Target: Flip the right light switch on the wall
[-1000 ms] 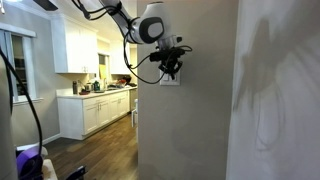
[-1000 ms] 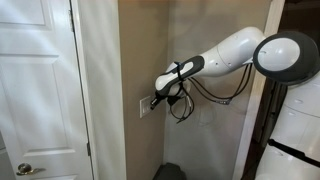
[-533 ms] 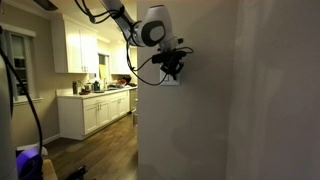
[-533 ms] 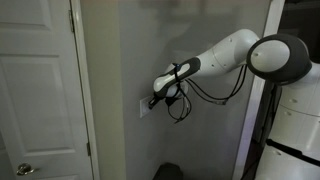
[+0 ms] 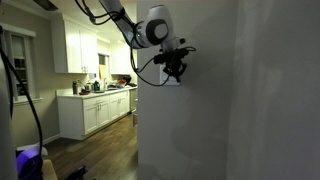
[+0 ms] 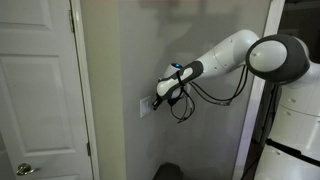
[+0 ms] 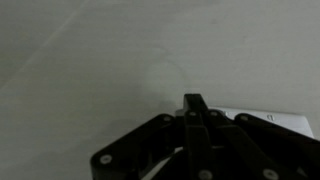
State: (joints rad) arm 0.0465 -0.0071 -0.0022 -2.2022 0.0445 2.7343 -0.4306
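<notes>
**A:** Fingers point(image 7: 193, 108) first: what state?

**B:** Closed into one dark tip with nothing between them, going by the wrist view.

**A:** And the right switch?

**B:** It sits in the white plate point(image 7: 272, 119), just right of that tip. The switch itself is too small to pick out. In an exterior view the arm point(image 6: 230, 52) holds the tip at the plate on the wall point(image 5: 200, 120). Touching or just off, I cannot tell.

**A:** Which step, then?

**B:** Coming off the press, I judge; the darker room shows it flipped. Next calls for backing away from the plate, keeping clear of the left twin.

**A:** Further back?

**B:** Cabinets point(image 5: 75, 45) over the counter point(image 5: 95, 97), well apart, past the wall's edge.
</notes>
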